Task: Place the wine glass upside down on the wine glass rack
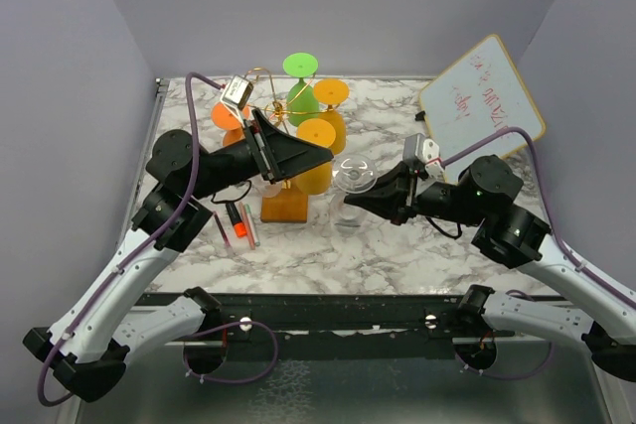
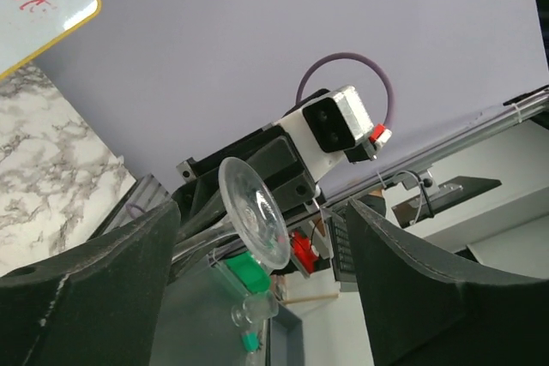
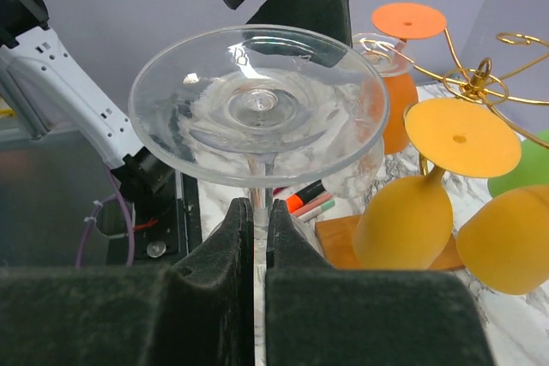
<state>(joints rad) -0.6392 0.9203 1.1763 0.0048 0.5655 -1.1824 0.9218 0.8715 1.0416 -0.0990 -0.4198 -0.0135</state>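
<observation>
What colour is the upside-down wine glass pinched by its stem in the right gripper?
Colourless: the transparent wine glass shows best in the right wrist view.

Black-jointed white arms (image 1: 164, 217) carry looping purple cables (image 2: 343, 57).

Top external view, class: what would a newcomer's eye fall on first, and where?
The colourful glasses, orange, yellow and green, hang upside down on the gold wine glass rack, left of centre. Right beside them, the right arm's fingers pinch the stem of a clear wine glass, foot up.
</observation>
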